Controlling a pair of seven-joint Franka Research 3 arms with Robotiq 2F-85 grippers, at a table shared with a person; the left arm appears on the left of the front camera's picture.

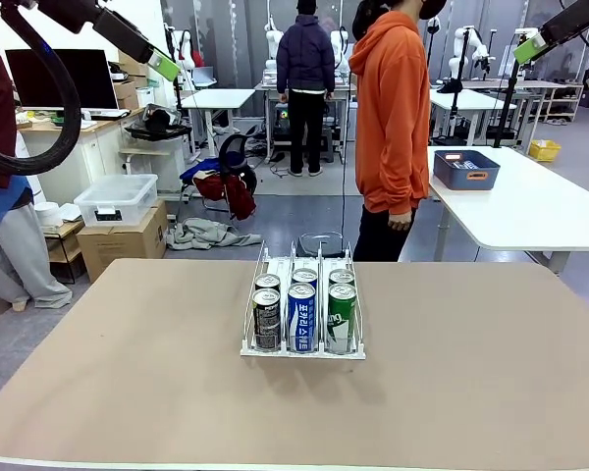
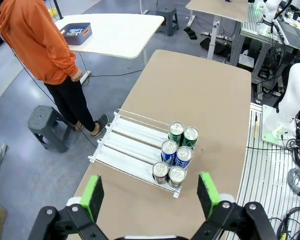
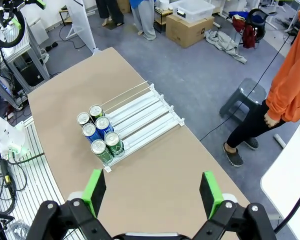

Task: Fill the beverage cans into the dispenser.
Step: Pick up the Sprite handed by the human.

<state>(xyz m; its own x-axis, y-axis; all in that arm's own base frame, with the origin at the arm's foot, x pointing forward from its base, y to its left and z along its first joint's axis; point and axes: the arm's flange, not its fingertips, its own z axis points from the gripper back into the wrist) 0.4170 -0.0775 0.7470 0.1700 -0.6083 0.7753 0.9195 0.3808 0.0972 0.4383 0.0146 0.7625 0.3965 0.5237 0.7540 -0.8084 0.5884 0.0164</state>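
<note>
6 beverage cans point(image 1: 301, 314) in dispenser point(image 1: 280, 263), rear 3 half-hidden; left tool point(image 2: 150, 195), right tool point(image 3: 153, 193) wide.

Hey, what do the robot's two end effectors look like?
The left end effector and right end effector match: black two-finger bodies, each finger faced with a flat bright green pad. A thick black cable loops from the left arm.
</note>
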